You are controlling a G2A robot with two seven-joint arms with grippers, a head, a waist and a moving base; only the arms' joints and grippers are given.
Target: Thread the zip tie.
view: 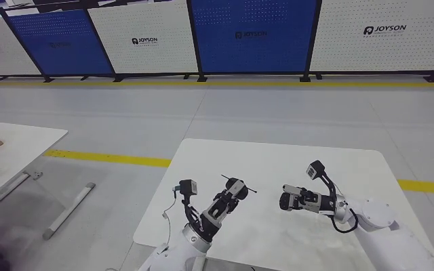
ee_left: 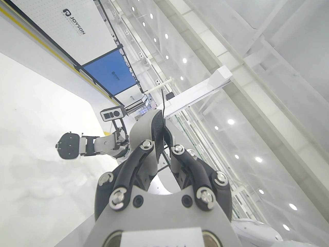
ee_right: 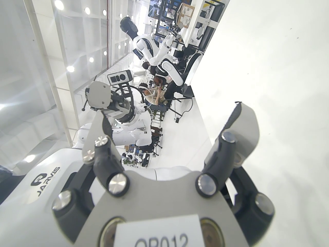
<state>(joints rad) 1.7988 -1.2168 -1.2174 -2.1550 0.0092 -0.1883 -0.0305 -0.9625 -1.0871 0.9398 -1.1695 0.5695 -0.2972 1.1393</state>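
Observation:
A thin black zip tie (view: 239, 183) is held above the white table (view: 285, 162) by my left gripper (view: 236, 189), which is shut on it. In the left wrist view the zip tie (ee_left: 162, 104) sticks out past the closed pads (ee_left: 157, 132) as a straight black strip. My right gripper (view: 285, 201) hovers a short way to the right of the left one, facing it, with its fingers spread and nothing between them. The right wrist view shows those open fingers (ee_right: 241, 119) and, farther off, the left gripper (ee_right: 99, 96) with the tie's ends poking out.
The table's left edge lies close to the left arm. Beyond the table are grey floor with a yellow line (view: 108, 158), another white table (view: 27, 146) at the far left, and blue and white panels (view: 254, 34) at the back.

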